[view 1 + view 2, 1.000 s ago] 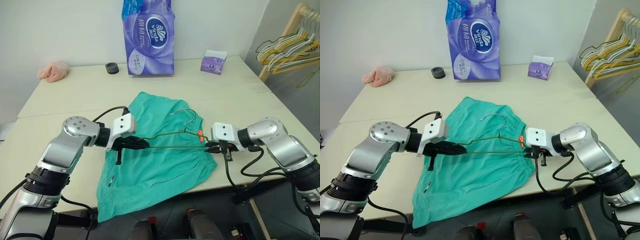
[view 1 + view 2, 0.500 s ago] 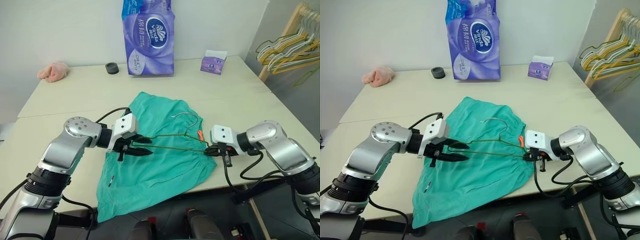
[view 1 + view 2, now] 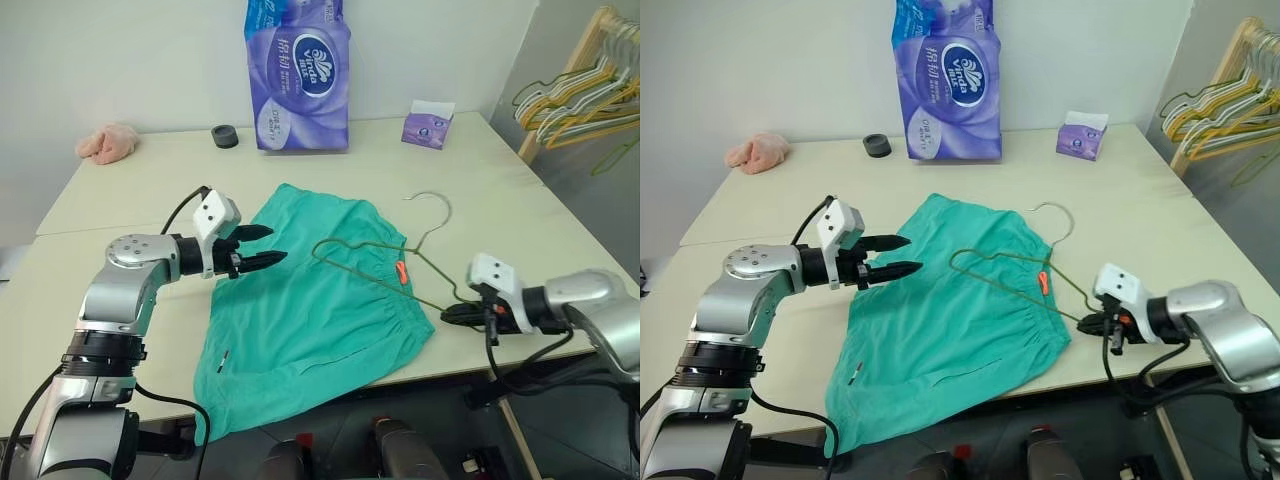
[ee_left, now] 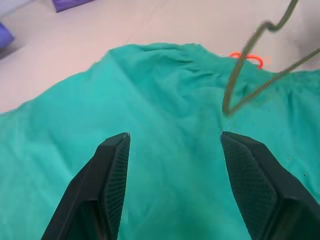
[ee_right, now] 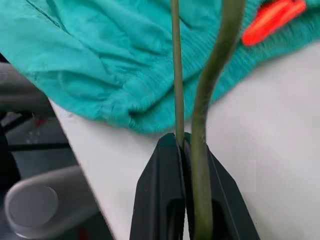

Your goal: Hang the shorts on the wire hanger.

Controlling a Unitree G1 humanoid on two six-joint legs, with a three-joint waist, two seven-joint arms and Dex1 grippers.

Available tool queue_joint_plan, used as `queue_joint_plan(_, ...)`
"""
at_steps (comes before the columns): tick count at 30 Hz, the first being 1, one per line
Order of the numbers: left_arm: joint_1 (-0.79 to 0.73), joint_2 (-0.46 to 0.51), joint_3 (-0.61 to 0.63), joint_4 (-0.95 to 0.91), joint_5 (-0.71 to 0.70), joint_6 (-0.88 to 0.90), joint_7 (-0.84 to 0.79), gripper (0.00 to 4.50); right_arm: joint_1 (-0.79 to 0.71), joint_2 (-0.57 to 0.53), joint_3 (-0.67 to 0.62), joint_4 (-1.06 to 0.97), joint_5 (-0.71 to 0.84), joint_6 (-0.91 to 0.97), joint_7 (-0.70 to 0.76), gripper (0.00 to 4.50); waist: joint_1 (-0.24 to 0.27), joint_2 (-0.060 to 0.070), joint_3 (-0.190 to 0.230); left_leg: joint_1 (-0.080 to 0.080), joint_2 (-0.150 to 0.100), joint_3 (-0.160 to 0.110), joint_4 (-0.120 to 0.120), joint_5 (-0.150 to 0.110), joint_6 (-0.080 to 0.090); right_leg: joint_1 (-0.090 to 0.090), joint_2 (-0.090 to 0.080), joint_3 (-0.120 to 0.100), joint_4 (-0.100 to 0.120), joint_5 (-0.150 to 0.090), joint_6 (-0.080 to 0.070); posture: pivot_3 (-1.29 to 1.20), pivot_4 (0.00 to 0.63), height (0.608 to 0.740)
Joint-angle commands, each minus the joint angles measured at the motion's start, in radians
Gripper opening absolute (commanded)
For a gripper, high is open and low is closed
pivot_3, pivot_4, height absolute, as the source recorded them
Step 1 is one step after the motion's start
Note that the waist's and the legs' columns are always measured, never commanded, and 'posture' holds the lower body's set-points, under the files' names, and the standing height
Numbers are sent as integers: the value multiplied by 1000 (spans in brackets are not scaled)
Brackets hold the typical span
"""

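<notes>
The teal-green shorts (image 3: 310,310) lie flat on the table, one leg hanging over the front edge, with the orange tag (image 3: 400,272) at the waistband. The thin dark wire hanger (image 3: 428,193) hovers tilted over the waistband, its hook pointing toward the far side. My right gripper (image 3: 447,312) is shut on the hanger's right corner, just off the shorts' right edge; in the right wrist view the wire (image 5: 220,45) runs up from between the closed fingers (image 5: 165,200). My left gripper (image 3: 276,244) is open above the shorts' left edge, holding nothing, and its fingers (image 4: 112,170) frame bare fabric (image 4: 170,165).
A purple tissue pack (image 3: 297,70), a small tissue box (image 3: 428,125), a black roll (image 3: 224,136) and a pink cloth lump (image 3: 107,142) stand along the table's far side. A wooden rack with yellow and pale green hangers (image 3: 580,90) stands at the right.
My left gripper let go of the hanger, opened and drew back to the left. My right gripper pulled the hanger to the right, and the hanger swung so its hook moved right and farther away.
</notes>
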Motion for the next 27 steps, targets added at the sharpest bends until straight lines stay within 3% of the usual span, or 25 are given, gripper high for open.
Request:
queue_joint_plan(1, 21, 55, 15, -35, -72, 89, -94, 3565, 99, -11, -164, -70, 106, 120, -35, 0, -1, 0, 0, 0, 0, 0, 0, 0, 0, 0, 0, 0, 0, 0, 0, -216, 109, 740)
queue_joint_plan(4, 31, 56, -16, -40, -39, 31, -109, 4452, 210, -10, -259, -102, 171, 208, -54, 0, -1, 0, 0, 0, 0, 0, 0, 0, 0, 0, 0, 0, 0, 0, 0, -238, 112, 740)
queue_joint_plan(11, -2, 0, -49, -9, 22, -114, -86, 4486, 353, 0, -396, -116, 260, 308, -119, 0, -3, 0, 0, 1, 0, 2, 0, 0, 0, 1, 0, 1, -1, -1, 2, -268, 115, 740)
queue_joint_plan(27, -15, -17, -74, 7, 79, -182, -71, 4486, 227, 21, -303, -52, 376, 527, -254, 0, -7, 0, 0, 1, 1, 2, 0, 0, 0, 1, 2, 1, -1, -3, 6, -245, 119, 740)
